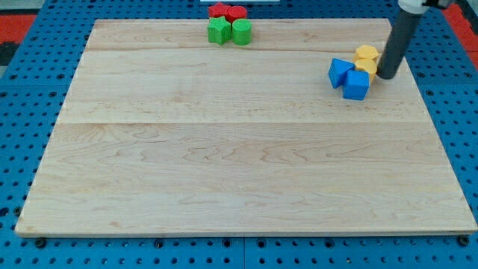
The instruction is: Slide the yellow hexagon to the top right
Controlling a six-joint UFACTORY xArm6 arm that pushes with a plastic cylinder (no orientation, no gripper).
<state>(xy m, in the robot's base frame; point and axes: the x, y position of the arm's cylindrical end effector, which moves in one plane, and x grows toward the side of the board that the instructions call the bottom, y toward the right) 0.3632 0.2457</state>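
In the camera view, a pale wooden counter (224,149) is seen resting on a blue perforated base (463,112). The dark rod is brought down from the view's top right, and my tip (388,76) is set on the counter near its right edge, just beside the yellow blocks on their right side (touching or a hair apart cannot be told). No gripper is fitted, so nothing can be said of jaws apart or together.

The yellow hexagon (367,53) is found near the counter's top right corner, a little inward from the right edge. A second yellow block (366,67) is pressed against its lower side; its shape is partly hidden. Two blue blocks (341,72) (356,84) are packed against the yellow pair on the left and below.

At the middle of the top edge, two red blocks (218,10) (237,12) and two green blocks (219,30) (241,31) are clustered, well apart from the tip.
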